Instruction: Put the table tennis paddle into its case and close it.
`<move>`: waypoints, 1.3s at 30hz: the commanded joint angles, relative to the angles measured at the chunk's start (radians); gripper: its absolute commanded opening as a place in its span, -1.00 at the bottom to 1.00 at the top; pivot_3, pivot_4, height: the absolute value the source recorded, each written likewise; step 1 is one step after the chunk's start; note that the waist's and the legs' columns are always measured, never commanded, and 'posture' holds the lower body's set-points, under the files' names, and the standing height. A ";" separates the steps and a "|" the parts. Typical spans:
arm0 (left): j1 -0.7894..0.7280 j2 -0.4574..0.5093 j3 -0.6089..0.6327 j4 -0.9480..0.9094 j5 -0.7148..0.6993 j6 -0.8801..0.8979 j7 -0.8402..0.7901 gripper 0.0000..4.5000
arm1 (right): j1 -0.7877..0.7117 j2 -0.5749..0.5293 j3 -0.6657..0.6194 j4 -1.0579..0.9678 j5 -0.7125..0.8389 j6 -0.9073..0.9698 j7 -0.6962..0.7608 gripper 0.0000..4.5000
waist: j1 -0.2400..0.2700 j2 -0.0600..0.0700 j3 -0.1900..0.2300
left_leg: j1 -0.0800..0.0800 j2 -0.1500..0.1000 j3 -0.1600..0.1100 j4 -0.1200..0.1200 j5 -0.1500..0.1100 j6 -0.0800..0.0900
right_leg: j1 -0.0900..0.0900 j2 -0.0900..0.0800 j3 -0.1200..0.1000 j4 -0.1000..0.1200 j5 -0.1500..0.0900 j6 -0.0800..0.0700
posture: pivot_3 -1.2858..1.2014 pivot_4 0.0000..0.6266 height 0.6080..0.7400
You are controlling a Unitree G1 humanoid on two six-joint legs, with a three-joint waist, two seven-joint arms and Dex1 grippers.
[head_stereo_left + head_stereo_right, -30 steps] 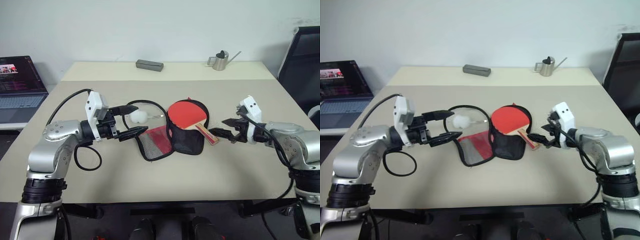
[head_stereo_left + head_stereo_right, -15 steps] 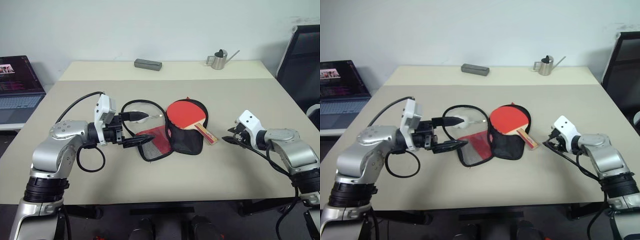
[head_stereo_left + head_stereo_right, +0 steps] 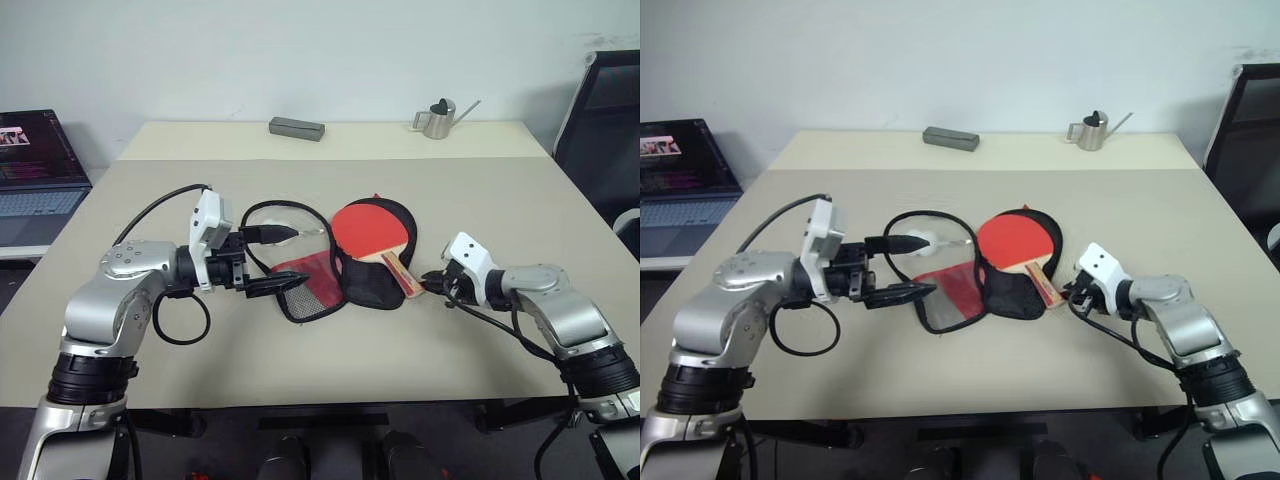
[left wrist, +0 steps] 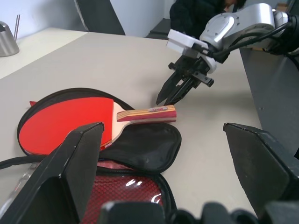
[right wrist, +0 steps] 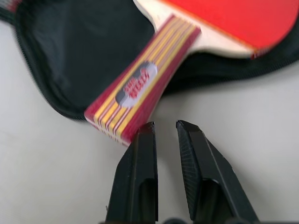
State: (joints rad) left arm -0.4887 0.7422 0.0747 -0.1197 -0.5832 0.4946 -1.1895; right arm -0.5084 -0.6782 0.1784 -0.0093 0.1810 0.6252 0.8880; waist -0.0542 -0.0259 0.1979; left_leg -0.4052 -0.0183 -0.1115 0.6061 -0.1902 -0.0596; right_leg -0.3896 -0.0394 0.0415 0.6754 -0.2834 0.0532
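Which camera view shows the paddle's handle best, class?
The right wrist view: the handle is close up, its stripes and printed label plain. The left wrist view shows it side-on; the eye views show it small, beside the right hand.

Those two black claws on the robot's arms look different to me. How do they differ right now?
The left end effector has its fingers spread wide; the right end effector has its fingers nearly together, holding nothing. The left hangs above the case's open flap; the right sits low, just off the end of the paddle handle. Both have two black fingers and point toward the case.
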 commanded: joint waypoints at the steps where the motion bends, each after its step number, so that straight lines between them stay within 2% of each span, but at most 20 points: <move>1: -0.009 0.018 0.020 -0.031 -0.003 -0.010 0.002 1.00 | 0.000 0.007 -0.031 -0.086 0.044 0.049 0.008 -0.65 | 0.000 0.000 0.000 | 0.000 0.000 0.000 0.000 0.000 0.000 | 0.000 0.000 0.000 0.000 0.000 0.000 | 0.03 -0.52 1.00; 8: 0.002 0.022 0.028 -0.030 -0.001 -0.015 0.010 1.00 | 0.044 0.023 0.013 -0.166 0.061 0.100 0.005 -0.65 | 0.000 0.000 0.000 | 0.000 0.000 0.000 0.000 0.000 0.000 | 0.000 0.000 0.000 0.000 0.000 0.000 | 0.03 -0.52 1.00; 14: 0.013 0.025 0.032 -0.033 0.000 -0.018 0.018 1.00 | 0.030 0.084 0.033 -0.174 0.056 0.124 -0.033 -0.65 | 0.001 0.000 0.000 | 0.001 0.000 0.000 0.000 0.000 0.000 | 0.001 0.000 0.000 0.001 0.000 0.000 | 0.03 -0.52 1.00; 20: 0.021 0.036 0.052 -0.020 0.005 -0.029 0.034 1.00 | -0.054 0.064 -0.070 -0.179 0.138 0.278 -0.040 -0.65 | 0.002 0.000 0.000 | 0.001 0.000 0.000 0.000 0.000 0.000 | 0.000 0.000 0.000 0.001 0.000 0.000 | 0.03 -0.52 1.00; 23: 0.025 0.046 0.071 -0.004 0.012 -0.035 0.038 1.00 | -0.117 0.107 -0.136 -0.204 0.206 0.414 -0.093 -0.38 | 0.002 0.000 0.000 | 0.001 0.000 0.000 0.000 0.000 0.000 | 0.000 0.000 0.000 0.001 0.000 0.000 | 0.03 -0.52 1.00; 28: 0.034 0.065 0.086 0.038 0.036 -0.062 0.038 1.00 | -0.162 0.237 -0.153 -0.211 0.202 0.519 -0.258 0.33 | 0.001 0.000 0.000 | 0.001 0.003 0.000 0.000 0.000 0.000 | 0.000 0.002 -0.001 0.001 0.000 -0.002 | 0.03 -0.52 1.00; 33: 0.039 0.073 0.090 0.054 0.042 -0.078 0.039 1.00 | -0.151 0.336 -0.132 -0.180 0.154 0.531 -0.399 0.33 | 0.002 0.000 0.001 | 0.000 0.008 0.000 0.000 0.000 0.000 | 0.000 0.002 0.000 0.001 0.000 -0.002 | 0.03 -0.52 1.00; 39: 0.040 0.071 0.087 0.056 0.043 -0.086 0.043 1.00 | -0.126 0.376 -0.092 -0.157 0.082 0.481 -0.506 0.33 | 0.001 0.000 0.001 | 0.001 0.008 0.001 0.000 0.000 0.000 | -0.001 0.002 0.000 0.001 0.000 -0.002 | 0.03 -0.52 1.00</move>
State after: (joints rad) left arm -0.4415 0.7972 0.1267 -0.0473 -0.5378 0.4266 -1.1472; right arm -0.6338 -0.3062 0.0804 -0.1478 0.2773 1.1326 0.4013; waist -0.0532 -0.0261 0.1985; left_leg -0.4045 -0.0098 -0.1109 0.6056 -0.1902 -0.0597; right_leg -0.3901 -0.0371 0.0411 0.6766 -0.2832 0.0510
